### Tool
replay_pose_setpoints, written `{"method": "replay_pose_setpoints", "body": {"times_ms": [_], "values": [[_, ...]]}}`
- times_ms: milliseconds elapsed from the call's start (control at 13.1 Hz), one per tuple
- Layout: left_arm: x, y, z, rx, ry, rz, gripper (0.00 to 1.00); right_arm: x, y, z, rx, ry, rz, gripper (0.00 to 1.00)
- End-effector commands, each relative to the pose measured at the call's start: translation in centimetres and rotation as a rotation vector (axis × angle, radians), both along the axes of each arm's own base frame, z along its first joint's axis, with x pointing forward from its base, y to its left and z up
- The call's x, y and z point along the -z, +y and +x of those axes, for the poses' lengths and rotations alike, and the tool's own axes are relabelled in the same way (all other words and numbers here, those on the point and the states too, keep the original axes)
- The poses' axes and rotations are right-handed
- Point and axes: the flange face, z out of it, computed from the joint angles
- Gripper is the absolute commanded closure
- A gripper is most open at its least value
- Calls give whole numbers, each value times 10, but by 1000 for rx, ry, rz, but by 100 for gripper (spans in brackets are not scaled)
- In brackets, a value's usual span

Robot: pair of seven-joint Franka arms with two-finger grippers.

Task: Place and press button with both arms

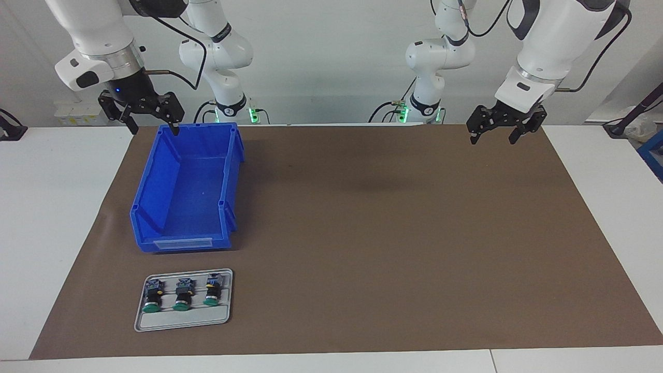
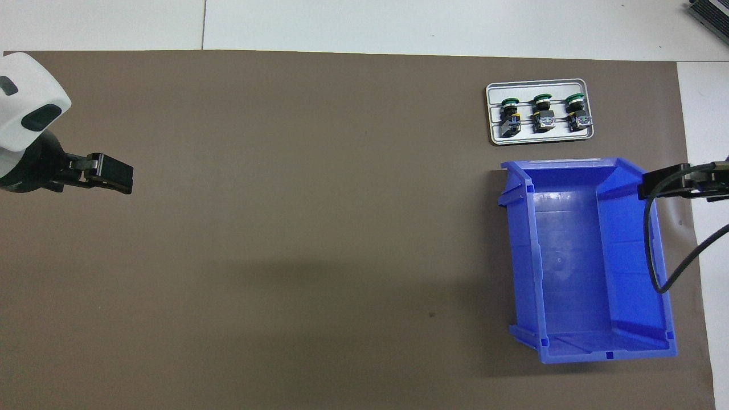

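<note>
On the table's brown mat (image 1: 388, 233) stands an empty blue bin (image 1: 186, 191). The right gripper (image 1: 150, 122), fingers spread, hangs over its rim; the left gripper (image 1: 494, 132), also spread, waits over bare mat. Farther out, a grey tray (image 1: 181, 321) holds three buttons (image 1: 181, 295), apparently lying sideways: green caps, black bodies, blue-and-yellow backs.

Brown matt mat (image 1: 388, 233), paper-like and smooth, covers the white smooth counter (image 1: 52, 207). Blue moulded-plastic bin (image 1: 155, 181): glossy, faint sheen on the floor. Flat grey tray (image 1: 181, 321), satin metal look. Three green-capped buttons (image 1: 181, 294): black plastic bodies. White arm shells (image 1: 554, 36): glossy plastic.
</note>
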Motion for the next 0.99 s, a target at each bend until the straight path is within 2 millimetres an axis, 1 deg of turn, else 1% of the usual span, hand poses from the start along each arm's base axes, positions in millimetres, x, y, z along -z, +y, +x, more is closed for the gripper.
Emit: {"method": "replay_pose_setpoints", "body": {"times_ms": [0,76,152,305,381,457,610,762,914], "values": [[-1,4,-10,-3,3,14,0,14,-3,28,-22,-25,4,8],[-1,4,-10,-3,3,14,0,15,0,38,-31,-69,-8,8],[-1,5,-10,-5,3,14,0,23,0,46,-30,-65,-4,8],[-1,5,-10,-5,3,14,0,47,3,74,-34,-43,-6,8],[-1,5,-10,-5,3,14,0,54,3,91,-34,-46,-4,8],[-1,4,-10,-3,3,14,0,67,2,108,-31,-39,-5,8],[-1,4,-10,-3,3,14,0,90,4,135,-34,-49,-6,8],[-1,4,-10,-3,3,14,0,112,1,154,-32,-80,-9,7],[-1,4,-10,-3,3,14,0,139,-1,171,-74,-83,-9,7]]}}
